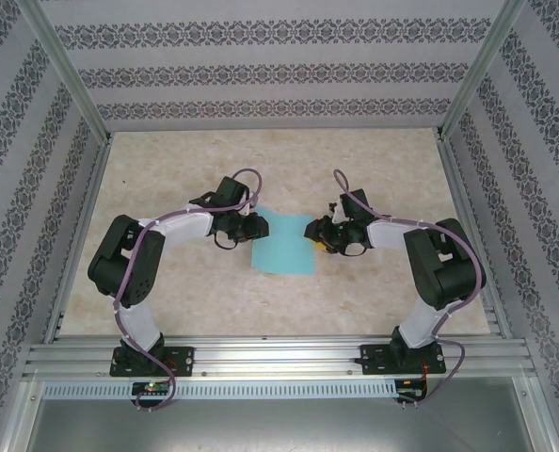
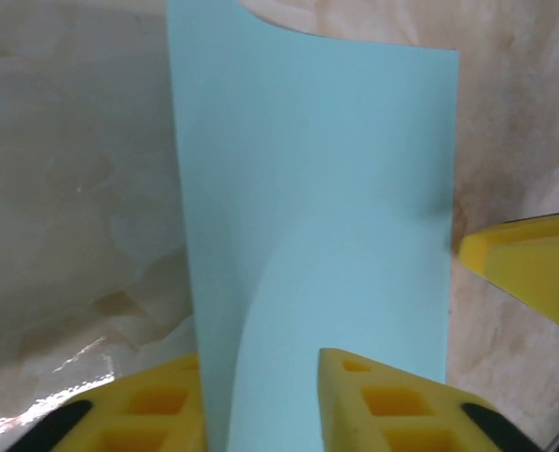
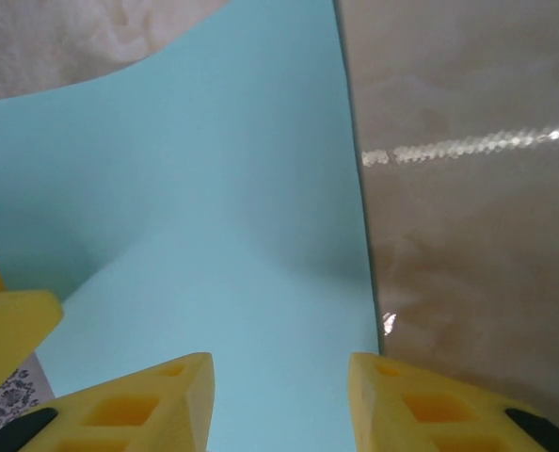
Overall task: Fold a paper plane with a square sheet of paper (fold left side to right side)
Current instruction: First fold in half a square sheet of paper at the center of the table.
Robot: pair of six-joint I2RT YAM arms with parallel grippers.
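The square sheet of paper (image 1: 281,242) looks limp and crease-prone. Both the left gripper (image 2: 261,363) and right gripper (image 3: 279,363) straddle its edges half-open, pinching nothing. Best to grip an edge between the fingertips.

Plain light turquoise paper (image 1: 281,243). Beige, faintly marbled counter (image 1: 261,160). Yellow fingers (image 3: 129,414) with black backs. Black-and-white arms (image 1: 129,264), mauve cables (image 1: 248,171). White walls (image 1: 270,71) with grey floral bands.
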